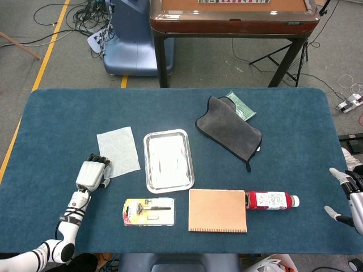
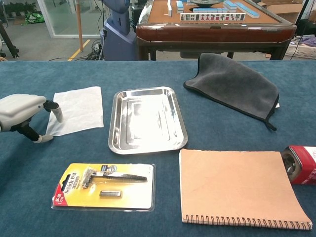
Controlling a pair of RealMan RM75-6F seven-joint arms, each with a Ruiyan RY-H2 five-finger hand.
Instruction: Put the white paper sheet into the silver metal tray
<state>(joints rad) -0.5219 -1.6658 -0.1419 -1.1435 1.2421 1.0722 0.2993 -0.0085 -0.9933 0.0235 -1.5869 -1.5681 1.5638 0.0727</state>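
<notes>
The white paper sheet (image 1: pixel 118 151) (image 2: pixel 75 109) lies flat on the blue table, just left of the silver metal tray (image 1: pixel 168 160) (image 2: pixel 146 120), which holds nothing. My left hand (image 1: pixel 92 175) (image 2: pixel 22 112) is at the sheet's near left corner. Its fingertips (image 2: pixel 57 112) touch the paper's edge, while the thumb sits apart on the cloth below the corner. Nothing is pinched between them. My right hand (image 1: pixel 350 198) hovers by the table's right edge with fingers spread, holding nothing.
A razor blister pack (image 1: pixel 148 211) (image 2: pixel 104 186) lies in front of the tray. A brown spiral notebook (image 1: pixel 218 210) (image 2: pixel 242 187) and a red bottle (image 1: pixel 272 200) lie to the right. Behind the tray's right side is a grey cloth (image 1: pixel 229 130) (image 2: pixel 232 84) over a green packet (image 1: pixel 242 106).
</notes>
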